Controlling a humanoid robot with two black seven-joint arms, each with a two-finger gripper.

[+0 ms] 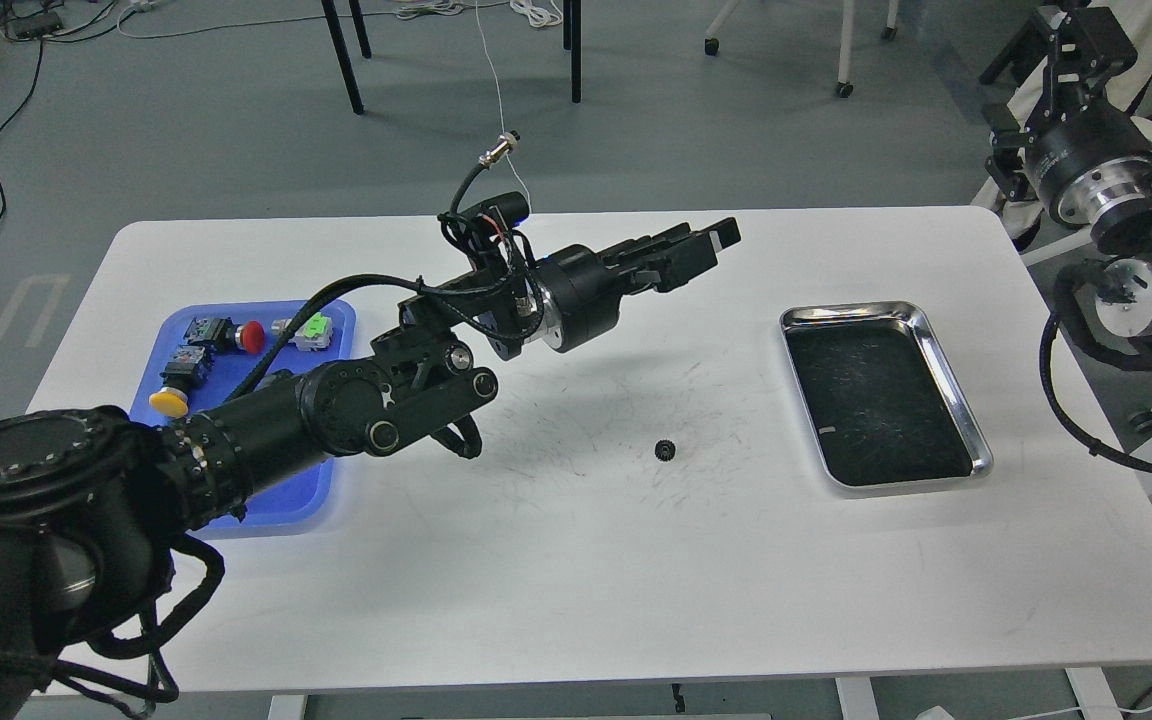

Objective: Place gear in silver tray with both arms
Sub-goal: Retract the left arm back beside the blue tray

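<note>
A small black gear [665, 450] lies flat on the white table, left of the silver tray [952, 382], which has a dark scratched floor and holds nothing. My left gripper [708, 247] is raised well above the table and behind the gear, pointing right and up. Its fingers are wide open and hold nothing. My right arm [1126, 290] is beyond the table's right edge. Its gripper [1076, 28] is at the top right, pointing up.
A blue plastic tray [331, 320] at the left holds push buttons with red, yellow and green parts and is partly hidden by my left arm. Chair and table legs stand on the floor beyond the table's far edge.
</note>
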